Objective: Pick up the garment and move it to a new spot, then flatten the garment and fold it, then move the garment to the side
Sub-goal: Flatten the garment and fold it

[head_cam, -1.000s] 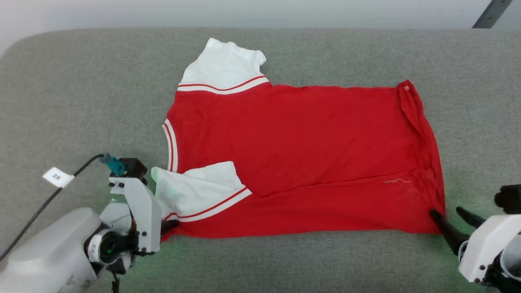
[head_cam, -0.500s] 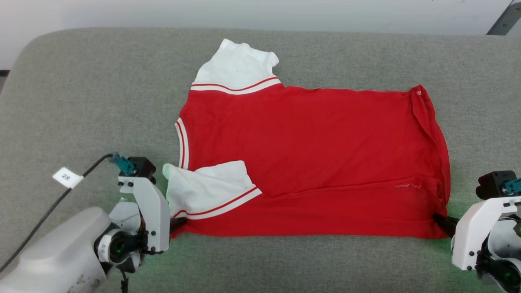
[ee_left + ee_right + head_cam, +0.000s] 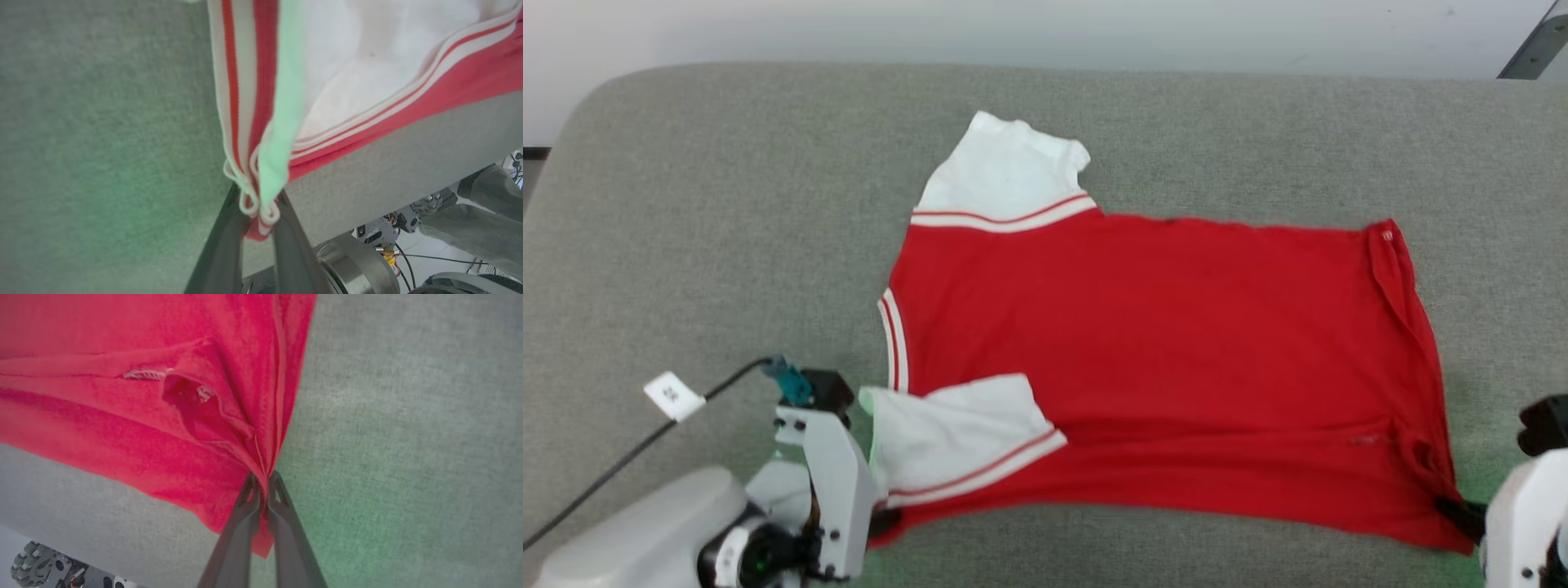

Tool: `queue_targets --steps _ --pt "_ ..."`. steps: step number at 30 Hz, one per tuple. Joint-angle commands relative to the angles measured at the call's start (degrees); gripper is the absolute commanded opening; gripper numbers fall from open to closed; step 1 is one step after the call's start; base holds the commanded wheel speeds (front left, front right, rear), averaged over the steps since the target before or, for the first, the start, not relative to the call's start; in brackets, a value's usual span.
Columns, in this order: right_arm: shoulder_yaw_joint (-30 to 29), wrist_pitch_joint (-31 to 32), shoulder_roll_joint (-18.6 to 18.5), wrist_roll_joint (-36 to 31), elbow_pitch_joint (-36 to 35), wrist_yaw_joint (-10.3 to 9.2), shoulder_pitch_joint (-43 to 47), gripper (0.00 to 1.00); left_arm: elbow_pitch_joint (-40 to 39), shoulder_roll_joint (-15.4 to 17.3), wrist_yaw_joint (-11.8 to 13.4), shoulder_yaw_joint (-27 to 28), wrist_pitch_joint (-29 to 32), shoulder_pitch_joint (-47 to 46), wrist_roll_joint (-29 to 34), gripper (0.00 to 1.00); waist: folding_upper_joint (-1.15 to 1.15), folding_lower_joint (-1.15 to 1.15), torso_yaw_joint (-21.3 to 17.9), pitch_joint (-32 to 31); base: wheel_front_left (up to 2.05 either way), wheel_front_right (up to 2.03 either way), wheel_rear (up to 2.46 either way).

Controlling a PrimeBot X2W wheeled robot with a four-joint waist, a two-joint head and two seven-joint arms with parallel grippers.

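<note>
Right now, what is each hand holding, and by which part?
Both hold the garment: the left hand pinches its near corner below the folded white sleeve, the right hand pinches its near hem corner.

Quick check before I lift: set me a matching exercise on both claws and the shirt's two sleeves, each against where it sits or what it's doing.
Column one:
1. left claw
2. right claw
3. far sleeve
4. near sleeve

Column two:
A. folded over the red body of the shirt
B. shut on a plain red corner
C. lying flat on the grey pad
D. shut on a bunched white-and-red striped edge

Pairs: 1-D, 2-B, 3-C, 4-A.
</note>
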Motion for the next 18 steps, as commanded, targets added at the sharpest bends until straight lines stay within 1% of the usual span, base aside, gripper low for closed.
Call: queue_targets --steps 1,4,7,8,9,10,11,12,18 --pt "-1.03 0.62 -0.01 -0.55 -0.2 -0.12 1.28 0.0 -0.55 0.64 0.84 -0.85 0.61 1.75 -0.04 0.0 0.0 0.0 0.02 0.12 0.0 0.0 0.0" --pt "-2.84 1.7 1.09 -1.19 -2.31 -0.12 2.87 0.0 -4.16 1.99 2.6 -0.79 0.19 2.36 0.4 0.0 0.0 0.0 0.07 0.53 0.0 0.0 0.0" --pt "-3.61 1.96 2.75 -2.11 -3.36 -0.12 3.58 0.0 -5.5 2.4 3.63 -0.98 -0.02 2.97 0.78 0.0 0.0 0.0 0.05 0.93 0.0 0.0 0.0" --pt "-3.64 1.92 3.22 -2.41 -3.49 -0.12 3.57 0.0 -5.49 2.35 3.81 -1.03 -0.39 2.95 0.99 0.2 0.0 0.0 0.01 1.05 0.0 0.0 0.0" --pt "-3.73 1.84 3.64 -2.93 -3.52 -0.12 3.46 0.0 -5.36 2.11 3.96 -0.84 -0.88 2.85 1.14 0.47 0.0 0.0 -0.01 1.16 0.0 0.0 0.0" --pt "-3.72 1.58 3.99 -3.57 -3.65 -0.12 3.19 0.44 -5.18 1.85 4.11 -0.69 -1.15 2.81 1.2 0.8 0.0 0.0 -0.04 1.24 0.0 0.0 0.0" --pt "-3.5 1.69 4.33 -3.82 -3.67 -0.12 2.97 0.95 -4.98 1.75 4.18 -0.61 -1.32 2.78 1.18 0.99 0.0 0.0 -0.1 1.29 0.0 0.0 0.0" --pt "-3.31 1.96 4.57 -4.0 -3.79 -0.12 2.76 1.0 -4.74 1.92 4.42 -0.59 -1.31 2.42 1.5 1.0 0.0 0.0 -0.15 1.33 0.0 0.0 0.0" --pt "-4.77 2.27 5.41 -3.83 -6.22 -0.12 1.52 1.0 -6.05 3.61 4.66 0.43 -0.21 -0.98 2.64 1.0 0.0 0.0 -0.46 1.59 0.0 0.0 0.0"
